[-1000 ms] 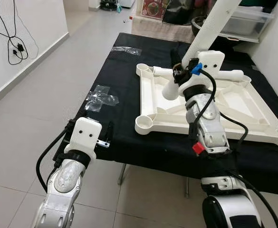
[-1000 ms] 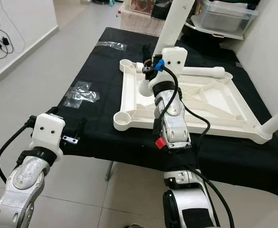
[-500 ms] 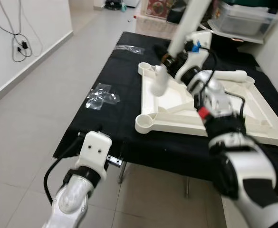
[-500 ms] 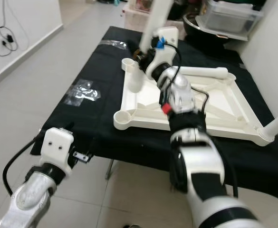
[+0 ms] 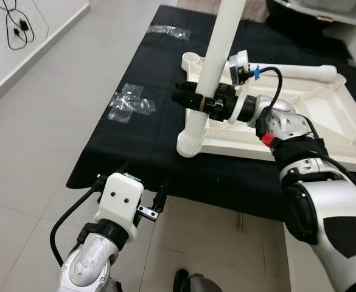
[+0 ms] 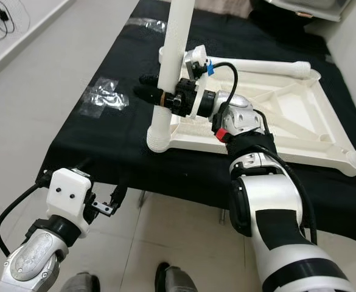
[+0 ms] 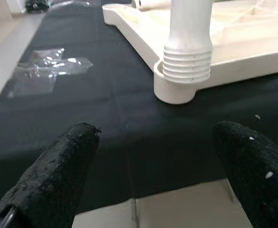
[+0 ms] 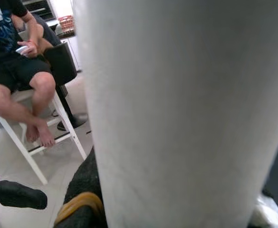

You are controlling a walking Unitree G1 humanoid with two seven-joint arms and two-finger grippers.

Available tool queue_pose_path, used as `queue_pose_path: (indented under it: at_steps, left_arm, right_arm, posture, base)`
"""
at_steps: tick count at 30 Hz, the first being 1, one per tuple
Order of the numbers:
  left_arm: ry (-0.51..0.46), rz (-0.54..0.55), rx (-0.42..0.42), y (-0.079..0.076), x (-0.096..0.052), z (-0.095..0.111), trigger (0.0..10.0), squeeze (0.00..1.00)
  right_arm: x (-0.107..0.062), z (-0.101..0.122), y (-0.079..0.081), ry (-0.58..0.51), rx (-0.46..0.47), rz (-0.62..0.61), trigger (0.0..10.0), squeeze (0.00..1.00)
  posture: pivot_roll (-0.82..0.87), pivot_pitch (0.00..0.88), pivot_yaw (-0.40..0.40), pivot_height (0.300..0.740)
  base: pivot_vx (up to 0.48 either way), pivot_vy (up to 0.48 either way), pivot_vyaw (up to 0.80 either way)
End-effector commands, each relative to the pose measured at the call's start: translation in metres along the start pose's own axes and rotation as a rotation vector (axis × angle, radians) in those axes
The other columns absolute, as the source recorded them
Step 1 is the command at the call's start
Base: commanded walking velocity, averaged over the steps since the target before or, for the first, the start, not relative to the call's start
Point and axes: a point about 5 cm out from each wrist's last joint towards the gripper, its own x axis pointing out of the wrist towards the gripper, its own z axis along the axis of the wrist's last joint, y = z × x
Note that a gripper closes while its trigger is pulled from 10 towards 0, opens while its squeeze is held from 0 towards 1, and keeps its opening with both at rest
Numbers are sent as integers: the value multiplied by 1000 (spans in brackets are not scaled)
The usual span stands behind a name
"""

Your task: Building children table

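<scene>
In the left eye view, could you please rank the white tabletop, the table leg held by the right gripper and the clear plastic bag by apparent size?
1. white tabletop
2. table leg, held in the right gripper
3. clear plastic bag

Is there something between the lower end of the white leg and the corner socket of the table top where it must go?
Nothing visible. The right gripper holds the white leg upright, its ribbed end already at the corner socket.
</scene>
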Motion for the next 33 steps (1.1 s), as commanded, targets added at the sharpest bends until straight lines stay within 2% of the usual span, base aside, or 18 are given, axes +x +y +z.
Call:
queue_pose_path:
  at_steps: [1, 10, 14, 26, 28, 33]
  left_arm:
    - [11, -10, 1, -3, -4, 2, 10000, 0]
    - [23, -12, -1, -6, -9, 2, 10000, 0]
    - [27, -14, 4, -6, -8, 2, 10000, 0]
    - [25, -7, 16, -3, -1, 3, 10000, 0]
    - [25, 1, 16, -1, 0, 3, 10000, 0]
    - [27, 3, 19, 0, 0, 3, 10000, 0]
  right_arm:
    - [1, 1, 1, -9, -7, 32, 10000, 0]
    - [0, 12, -3, -34, -69, -13, 10000, 0]
    - [5, 16, -4, -54, -106, -42, 10000, 0]
    - [10, -4, 6, 2, -99, 80, 10000, 0]
    - [14, -13, 12, 9, -95, 137, 10000, 0]
    - [23, -21, 12, 21, -125, 60, 10000, 0]
  posture:
    - [160, 311, -142, 740]
    - [157, 310, -136, 740]
    - [159, 293, -132, 740]
    - [163, 283, -132, 740]
    - [162, 283, -132, 740]
    - [167, 284, -131, 740]
  base:
    - [0, 0, 0]
    - [0, 0, 0]
    - [0, 0, 0]
    - [0, 0, 0]
    - [0, 0, 0]
    - [0, 0, 0]
